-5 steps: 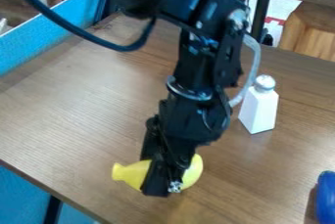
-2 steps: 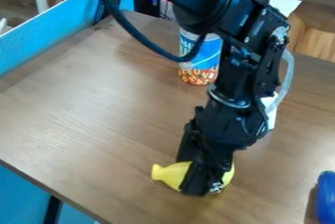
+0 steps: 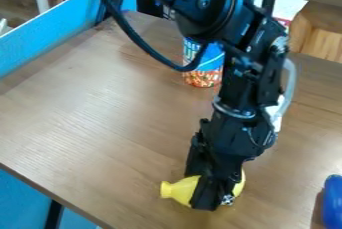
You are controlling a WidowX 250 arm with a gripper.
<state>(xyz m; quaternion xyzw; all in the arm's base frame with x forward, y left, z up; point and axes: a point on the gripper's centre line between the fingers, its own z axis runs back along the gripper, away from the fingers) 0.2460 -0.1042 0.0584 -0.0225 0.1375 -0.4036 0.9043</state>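
Note:
My gripper (image 3: 215, 204) hangs low over the front middle of the wooden table, shut on a yellow object (image 3: 180, 190) that is shaped like a bulb with a narrow neck. The neck end sticks out to the left of the fingers and the rounded end shows on their right. The fingers hide its middle. Whether it touches the table, I cannot tell.
A blue and orange can (image 3: 202, 71) stands behind the arm at the back. The white bottle (image 3: 275, 115) is mostly hidden by the arm. A blue object (image 3: 332, 202) lies at the right edge. A blue panel (image 3: 63, 29) borders the table's left side.
The gripper has moved right across the table with the yellow object, then slightly toward the front. The can has come into sight behind the arm, and the white bottle is now mostly covered.

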